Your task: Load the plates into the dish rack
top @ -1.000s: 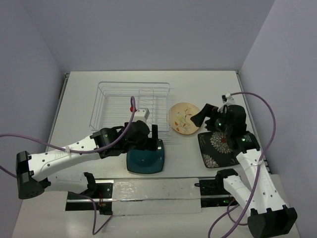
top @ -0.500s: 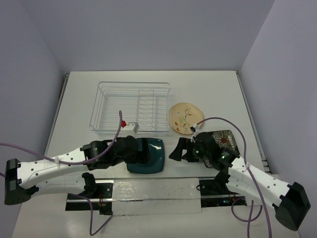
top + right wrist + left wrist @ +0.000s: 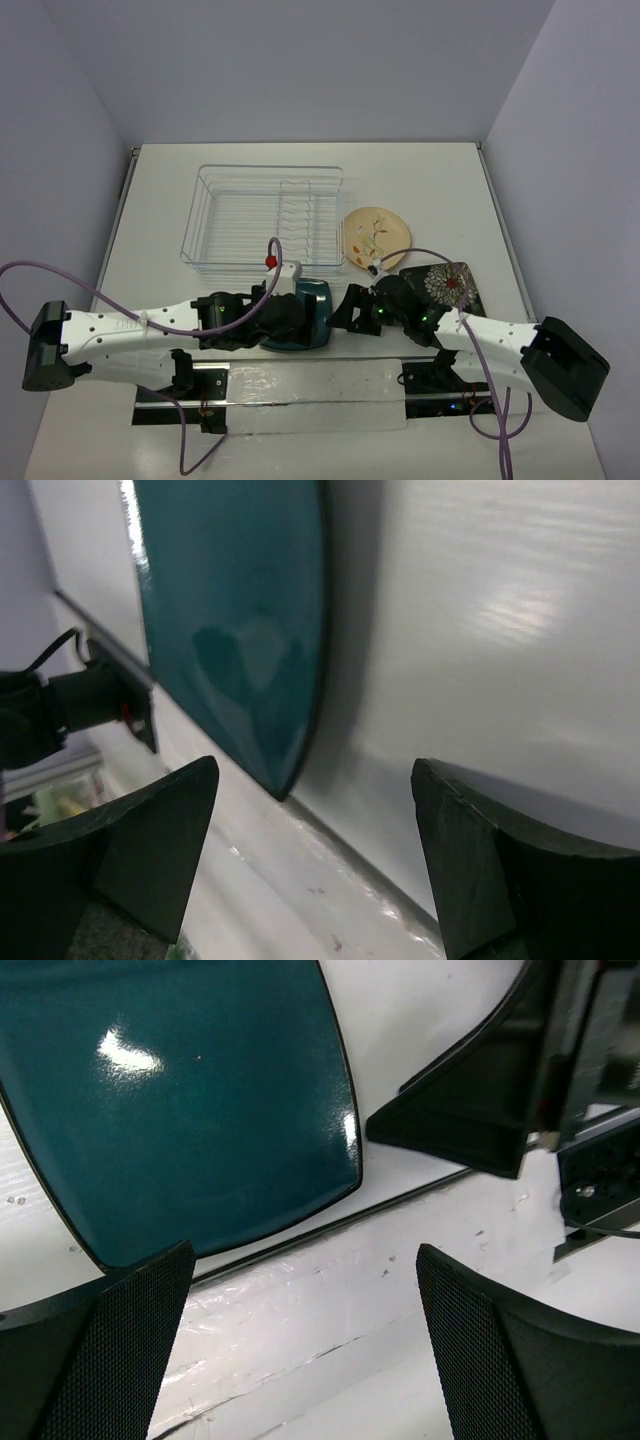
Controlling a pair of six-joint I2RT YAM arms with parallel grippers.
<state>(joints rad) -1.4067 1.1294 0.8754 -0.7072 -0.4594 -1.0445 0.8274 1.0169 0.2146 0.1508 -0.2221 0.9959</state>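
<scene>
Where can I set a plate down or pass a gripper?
Free: the strip between the clear wire dish rack and the back wall; the far right corner beyond the cream floral round plate. Crowded: near centre, left gripper and right gripper at the glossy teal plate, black square plate beside.

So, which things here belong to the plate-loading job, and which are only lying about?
For the job: glossy teal rounded-square plate; cream round plate with floral sprigs; black square plate with white flowers; clear wire dish rack.

Only there: white table; shiny clear strip at its near edge; pale lilac walls.
</scene>
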